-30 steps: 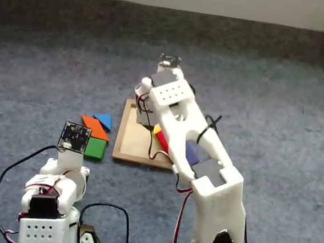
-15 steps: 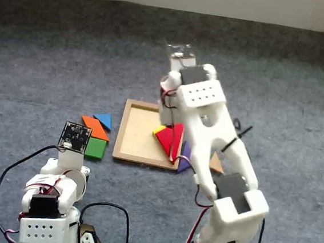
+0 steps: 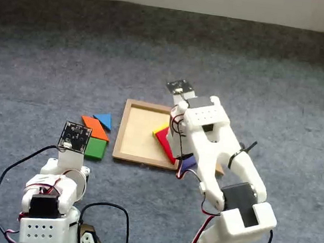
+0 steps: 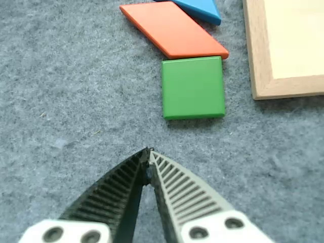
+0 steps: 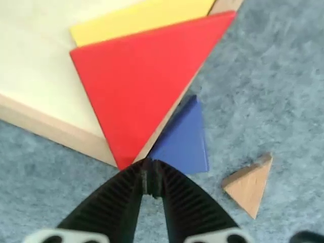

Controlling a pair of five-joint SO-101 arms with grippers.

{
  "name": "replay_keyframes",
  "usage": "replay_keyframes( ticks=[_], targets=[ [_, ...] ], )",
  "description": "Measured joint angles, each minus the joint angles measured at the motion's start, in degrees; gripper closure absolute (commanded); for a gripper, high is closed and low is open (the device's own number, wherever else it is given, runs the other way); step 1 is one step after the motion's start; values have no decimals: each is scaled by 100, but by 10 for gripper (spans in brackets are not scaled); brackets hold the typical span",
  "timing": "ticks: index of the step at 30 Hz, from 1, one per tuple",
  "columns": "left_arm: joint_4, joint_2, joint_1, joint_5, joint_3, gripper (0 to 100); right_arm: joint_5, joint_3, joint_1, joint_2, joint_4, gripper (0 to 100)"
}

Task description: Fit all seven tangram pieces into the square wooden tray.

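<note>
The square wooden tray (image 3: 126, 144) lies mid-table. A yellow piece (image 5: 142, 17) lies inside it, and a big red triangle (image 5: 142, 86) rests tilted over its near right rim. A dark blue triangle (image 5: 182, 139) and a small tan triangle (image 5: 250, 185) lie on the carpet just outside that corner. My right gripper (image 5: 150, 164) is shut and empty, its tips at the red triangle's point. Left of the tray lie a green square (image 4: 193, 87), an orange parallelogram (image 4: 172, 29) and a light blue triangle (image 4: 197, 7). My left gripper (image 4: 148, 154) is shut over bare carpet, short of the green square.
Grey carpet (image 3: 53, 59) covers the table, with open room at the back and on the far left. The right arm (image 3: 216, 155) leans over the tray's right side. Cables (image 3: 107, 208) loop near both arm bases.
The right arm has drawn back from the tray's far side and come down over its near right corner, uncovering the red and yellow pieces. The left arm has kept still.
</note>
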Motion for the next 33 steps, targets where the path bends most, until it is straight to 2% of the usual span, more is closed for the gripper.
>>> replay_keyframes(
  ticks=[5, 10, 17, 26, 33],
  targets=[
    [0, 0, 0, 0, 0, 994, 0, 0, -35, -9, 0, 994],
    [0, 0, 0, 0, 0, 994, 0, 18, -659, -9, 0, 994],
    [0, 0, 0, 0, 0, 994, 0, 18, -1055, -9, -53, 994],
    [0, 0, 0, 0, 0, 994, 0, 18, -1407, -9, -730, 994],
    [0, 0, 0, 0, 0, 994, 0, -334, -1424, -9, 53, 994]
  ],
)
